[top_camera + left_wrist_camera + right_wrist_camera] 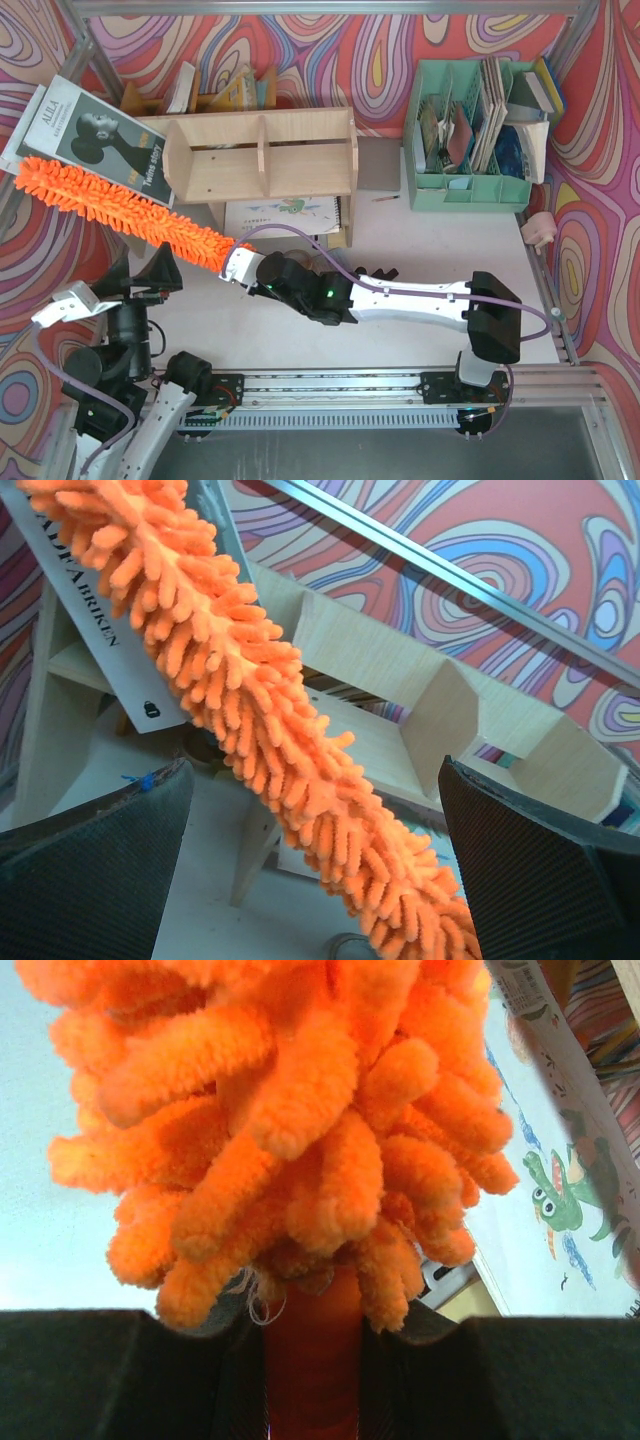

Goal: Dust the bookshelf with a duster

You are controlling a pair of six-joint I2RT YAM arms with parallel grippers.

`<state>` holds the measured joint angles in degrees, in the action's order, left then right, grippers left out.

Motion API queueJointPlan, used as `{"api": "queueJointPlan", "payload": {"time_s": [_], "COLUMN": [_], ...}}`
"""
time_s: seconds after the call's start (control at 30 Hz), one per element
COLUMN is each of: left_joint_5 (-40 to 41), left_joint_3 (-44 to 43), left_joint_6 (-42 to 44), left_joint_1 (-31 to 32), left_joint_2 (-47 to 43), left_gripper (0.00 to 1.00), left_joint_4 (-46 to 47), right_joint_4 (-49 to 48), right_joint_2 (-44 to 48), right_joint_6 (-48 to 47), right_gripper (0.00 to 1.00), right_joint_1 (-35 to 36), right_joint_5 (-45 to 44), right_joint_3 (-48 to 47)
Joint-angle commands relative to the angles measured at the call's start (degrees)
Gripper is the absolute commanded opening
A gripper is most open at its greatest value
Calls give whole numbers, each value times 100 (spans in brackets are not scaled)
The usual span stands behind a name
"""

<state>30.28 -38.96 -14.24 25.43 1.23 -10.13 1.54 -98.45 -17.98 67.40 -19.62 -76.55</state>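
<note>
We have the duster by its handle. The right gripper is clamped narrow on that thin orange stem, just below where the fluff begins. The fluffy head runs from the centre of the overhead view up to the far left edge, crossing the lower left corner of the bookshelf. We cannot tell whether it touches the wood there.

The left gripper stands wide and holds nothing. Its view looks up at the duster passing between its fingers.

We judge the duster light and soft, so the strands should give against the boards and do no harm. The handle looks smooth and slim, so it may twist between the pads. We would keep the grip where it is, close to the fluff. The head is long, so a small turn of the wrist will swing the far tip a good way.

Edges to mind:
- The shelf's side panel and its central divider, which could catch the strands.
- The magazine in the upper left, right under the tip, which a sweep could push.
- The notebook lying below the shelf.

The open room is the bare table to the right of centre, short of the green organiser. The left side is crowded by the idle arm.
</note>
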Motion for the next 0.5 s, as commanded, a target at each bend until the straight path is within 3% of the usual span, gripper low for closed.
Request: {"api": "queueJointPlan", "payload": {"time_s": [0.0, 0.47], "left_joint_5": [-387, -252], "left_joint_3": [-114, 114], "left_joint_6": [-221, -340], "left_joint_1": [-44, -48], "left_joint_2": [-16, -97], "left_gripper": [98, 98], "left_joint_4": [168, -140], "right_joint_4": [-225, -9], "right_joint_2": [134, 814], "right_joint_6": [31, 905], "right_gripper": [0, 0], "right_joint_1": [2, 2], "right_joint_5": [31, -225], "right_joint_3": [-164, 1155]}}
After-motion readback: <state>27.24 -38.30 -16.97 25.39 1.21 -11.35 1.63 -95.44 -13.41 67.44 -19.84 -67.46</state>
